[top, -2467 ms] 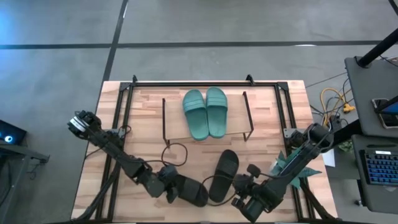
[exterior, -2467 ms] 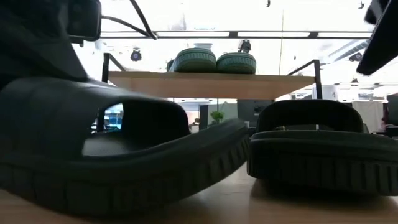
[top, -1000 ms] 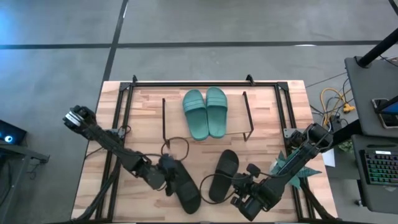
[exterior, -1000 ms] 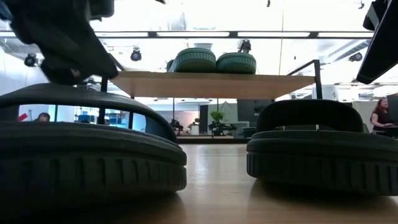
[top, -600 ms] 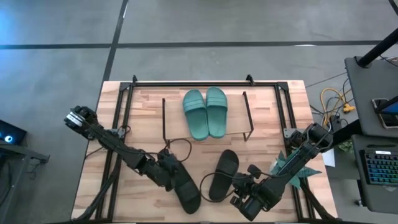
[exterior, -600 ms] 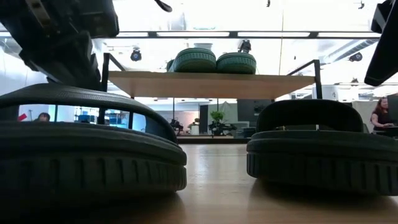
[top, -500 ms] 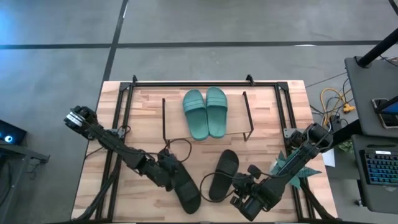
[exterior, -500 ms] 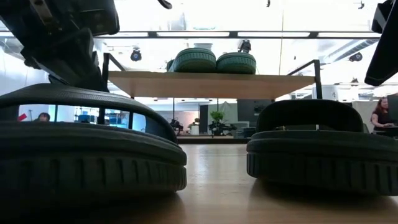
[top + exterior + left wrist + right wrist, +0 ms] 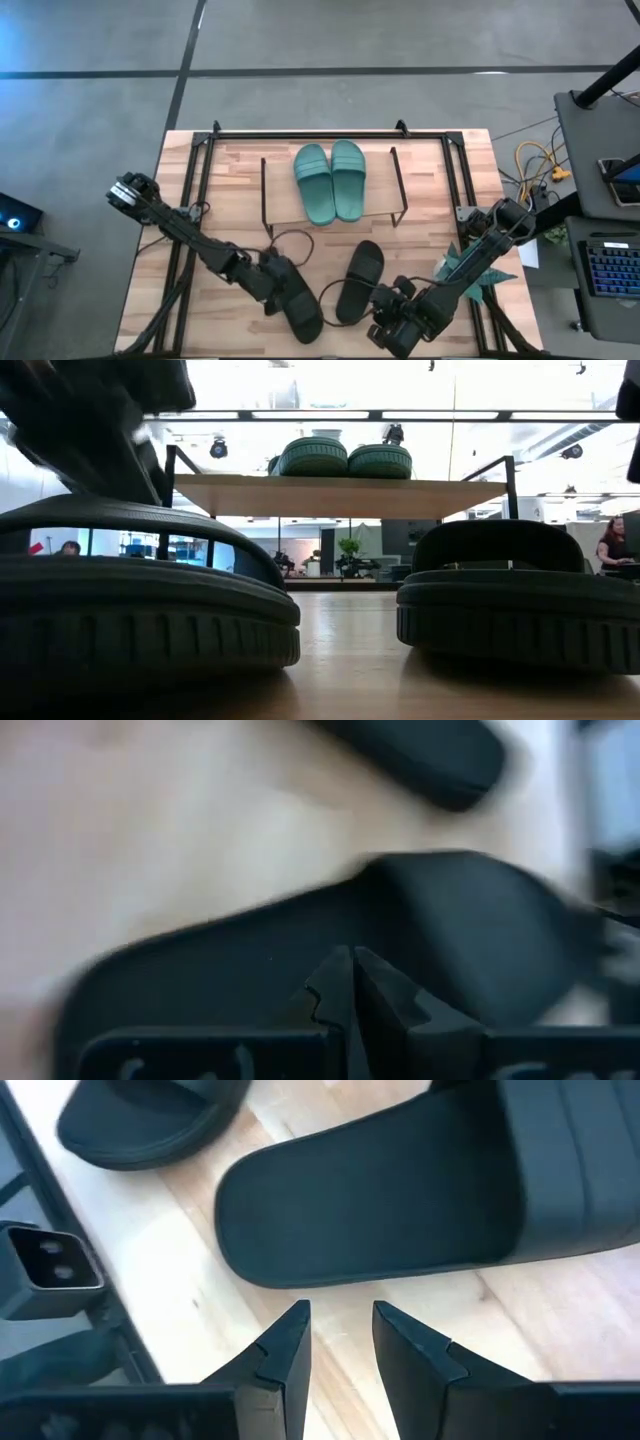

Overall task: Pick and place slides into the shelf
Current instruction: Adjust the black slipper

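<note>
Slides first: we see two green slides [image 9: 332, 180] sitting side by side on the wooden top board of the shelf [image 9: 283, 205], toes pointing toward the far edge of the table [image 9: 460, 170]. From the low camera they show as two rounded green humps [image 9: 345, 458] up on that board [image 9: 340, 496].

Down on the near half of the table we have the two black ones. One black slide [image 9: 298, 305] lies left of centre, angled, and the other black slide [image 9: 359, 278] lies just to its right, leaning the other way, so their near ends come close together. Neither is on the shelf.

Our left gripper [image 9: 268, 283] is right at the far end of the left black slide, over its heel. Its wrist camera shows the two fingers [image 9: 335, 990] pressed together, nothing between them, with the black slide [image 9: 440, 935] directly ahead and the second slide's end [image 9: 420, 755] beyond it.

Our right gripper [image 9: 385, 322] sits low at the near edge, just beside the heel of the right black slide. Its fingers [image 9: 285, 1345] stand a little apart with bare wood between them, gripping nothing, and the heel [image 9: 370, 1210] lies just ahead of the tips.

At table height both black slides [image 9: 140, 600] [image 9: 520, 595] rest flat on the wood.
</note>
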Available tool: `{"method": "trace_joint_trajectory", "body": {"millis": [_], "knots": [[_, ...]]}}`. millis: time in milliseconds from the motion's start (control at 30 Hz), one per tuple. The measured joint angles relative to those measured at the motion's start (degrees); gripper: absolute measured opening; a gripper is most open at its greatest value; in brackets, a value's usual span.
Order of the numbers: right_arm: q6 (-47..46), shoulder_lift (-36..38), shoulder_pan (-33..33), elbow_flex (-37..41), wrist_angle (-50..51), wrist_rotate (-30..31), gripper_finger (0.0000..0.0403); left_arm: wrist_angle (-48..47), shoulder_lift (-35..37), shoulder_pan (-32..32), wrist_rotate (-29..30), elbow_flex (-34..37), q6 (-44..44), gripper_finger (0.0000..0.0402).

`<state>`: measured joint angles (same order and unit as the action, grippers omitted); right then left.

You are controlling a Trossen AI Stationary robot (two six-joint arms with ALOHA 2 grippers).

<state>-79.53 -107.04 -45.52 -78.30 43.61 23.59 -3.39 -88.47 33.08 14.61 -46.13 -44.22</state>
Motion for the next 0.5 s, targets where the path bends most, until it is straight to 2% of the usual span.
{"method": "trace_joint_trajectory", "body": {"millis": [100, 167, 367, 500], "knots": [[0.00, 0.00, 0.02, 0.00, -0.70, 0.20, 0.0102, 6.19, 0.02, -0.25, -8.08, 0.04, 0.64, 0.0000], [0.00, 0.02, 0.04, 0.07, -0.74, 0.25, 0.0102, 9.10, 0.04, -0.74, -10.36, 0.08, -1.91, 0.0000], [0.00, 0.02, 0.02, 0.11, -0.79, 0.40, 0.0102, 9.94, 0.11, -1.00, -8.97, -0.14, -5.01, 0.0008], [-0.28, 0.02, 0.02, 0.11, -1.19, 0.42, 0.0102, 10.02, 0.22, -1.32, -8.38, -0.37, -9.57, 0.0050]]}}
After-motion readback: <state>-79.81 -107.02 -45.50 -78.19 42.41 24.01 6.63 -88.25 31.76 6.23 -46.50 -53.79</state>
